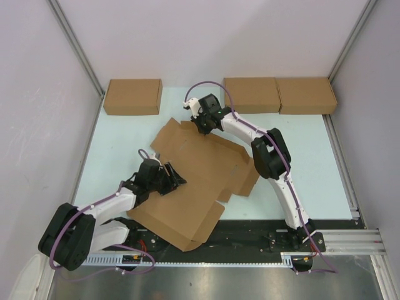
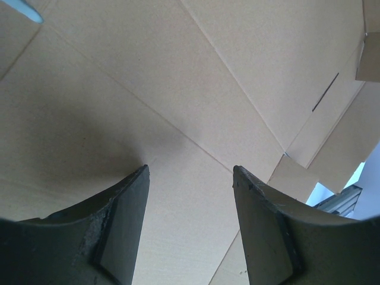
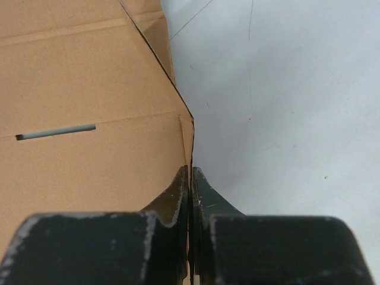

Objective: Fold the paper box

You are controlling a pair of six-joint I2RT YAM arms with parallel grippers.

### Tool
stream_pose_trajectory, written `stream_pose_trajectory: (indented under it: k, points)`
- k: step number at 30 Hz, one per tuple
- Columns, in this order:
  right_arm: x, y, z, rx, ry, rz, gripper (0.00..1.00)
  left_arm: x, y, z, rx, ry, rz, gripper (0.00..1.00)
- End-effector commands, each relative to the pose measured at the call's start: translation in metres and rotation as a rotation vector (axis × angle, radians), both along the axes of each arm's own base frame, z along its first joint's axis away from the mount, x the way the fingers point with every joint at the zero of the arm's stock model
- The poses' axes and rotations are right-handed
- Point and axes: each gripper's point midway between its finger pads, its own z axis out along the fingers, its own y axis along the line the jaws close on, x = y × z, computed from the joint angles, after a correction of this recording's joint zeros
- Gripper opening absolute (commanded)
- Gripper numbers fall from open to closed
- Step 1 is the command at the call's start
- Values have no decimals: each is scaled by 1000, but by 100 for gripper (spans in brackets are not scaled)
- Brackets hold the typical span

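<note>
The paper box (image 1: 194, 181) is a large brown die-cut cardboard sheet lying mostly flat across the middle of the table, one corner over the near edge. My right gripper (image 1: 199, 125) is at its far end, shut on a thin side flap. In the right wrist view that flap runs edge-on between the closed fingers of the gripper (image 3: 190, 172), beside the panel (image 3: 89, 160) with a slit (image 3: 56, 132). My left gripper (image 1: 178, 181) hovers open just over the sheet's left middle. In the left wrist view, bare cardboard (image 2: 178, 89) fills the gap at the gripper (image 2: 190, 172).
Three compact brown boxes stand along the back wall: one at the left (image 1: 132, 96), two side by side at the right (image 1: 251, 94) (image 1: 306, 95). Grey walls close in both sides. A metal rail (image 1: 350, 240) runs along the near edge.
</note>
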Motion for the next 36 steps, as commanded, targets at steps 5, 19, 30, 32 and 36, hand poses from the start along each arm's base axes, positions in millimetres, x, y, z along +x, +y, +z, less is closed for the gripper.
stream_pose_trajectory:
  k: [5, 19, 30, 32, 36]
  points:
    - [-4, -18, 35, -54, -88, -40, 0, 19, -4, 42, 14, -89, -7, 66]
    - [-61, -87, 64, -173, -91, -134, 0, 95, 1, 175, 100, -533, 34, 82]
    - [-80, -110, 76, -236, -107, -173, 0, 131, -7, 207, 113, -826, 23, 100]
    - [-84, -113, 77, -242, -102, -175, 0, 144, -8, 209, 134, -810, 34, 100]
    - [-89, -114, 77, -233, -97, -182, 0, 154, -24, 210, 154, -889, -80, 100]
